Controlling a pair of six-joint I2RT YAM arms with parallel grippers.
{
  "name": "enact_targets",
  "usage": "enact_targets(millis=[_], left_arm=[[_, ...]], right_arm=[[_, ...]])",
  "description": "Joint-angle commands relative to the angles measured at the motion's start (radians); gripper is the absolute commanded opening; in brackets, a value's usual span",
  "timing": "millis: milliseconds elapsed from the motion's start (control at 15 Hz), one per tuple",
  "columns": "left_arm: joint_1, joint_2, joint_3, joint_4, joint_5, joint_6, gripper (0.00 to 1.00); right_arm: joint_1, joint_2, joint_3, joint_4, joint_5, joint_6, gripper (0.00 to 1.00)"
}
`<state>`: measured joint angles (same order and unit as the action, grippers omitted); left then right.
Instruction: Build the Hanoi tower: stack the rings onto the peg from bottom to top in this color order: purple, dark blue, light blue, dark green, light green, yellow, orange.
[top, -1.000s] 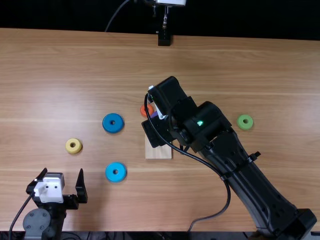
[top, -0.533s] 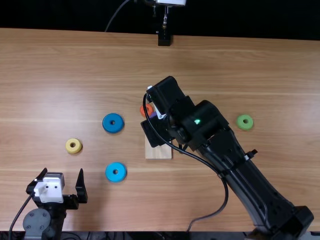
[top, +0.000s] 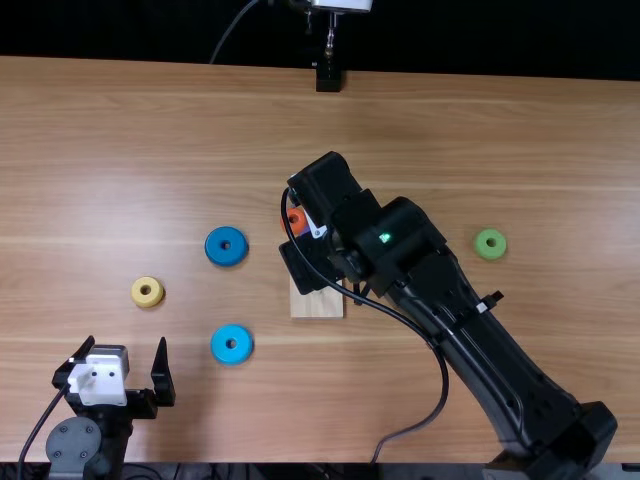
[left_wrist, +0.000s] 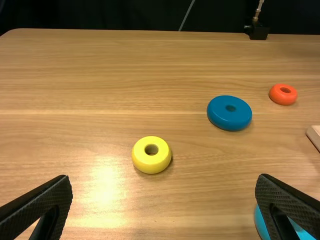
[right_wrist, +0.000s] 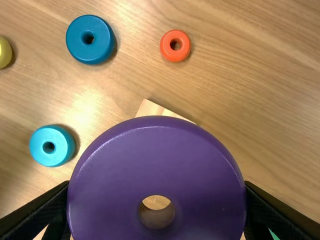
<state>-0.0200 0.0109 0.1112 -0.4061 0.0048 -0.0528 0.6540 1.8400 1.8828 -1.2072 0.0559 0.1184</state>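
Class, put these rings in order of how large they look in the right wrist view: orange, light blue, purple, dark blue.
1. Purple ring, nearest the camera
2. Dark blue ring
3. Light blue ring, only slightly smaller
4. Orange ring

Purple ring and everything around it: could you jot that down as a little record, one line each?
Purple ring: gripped by the right tool
Wooden base: on the table, behind the purple ring as the right wrist camera looks
Left tool: open, empty
Loose on table: dark blue ring, light blue ring, yellow ring, orange ring, light green ring
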Motion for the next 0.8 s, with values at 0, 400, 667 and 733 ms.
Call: enact_targets(millis=[0,400,667,733], left_arm=[[-0.009,-0.011,-0.111,-0.076,0.003,0.005,1.00],[-0.008,-0.011,-0.111,-0.076,0.003,0.005,1.00],[-0.009,-0.011,-0.111,-0.076,0.004,0.005,1.00],[-0.008,-0.011,-0.111,-0.076,0.003,0.005,1.00]], right_arm=[[-0.002,0.010,-0.017,0.004,-0.003,0.007,0.00],[-0.002,0.051,-0.034,0.004,-0.004,0.007,0.00],[-0.002,0.054,-0.077,0.006,-0.003,0.007,0.00],[-0.002,0.062,-0.091,0.008,-0.003,0.007,0.00]])
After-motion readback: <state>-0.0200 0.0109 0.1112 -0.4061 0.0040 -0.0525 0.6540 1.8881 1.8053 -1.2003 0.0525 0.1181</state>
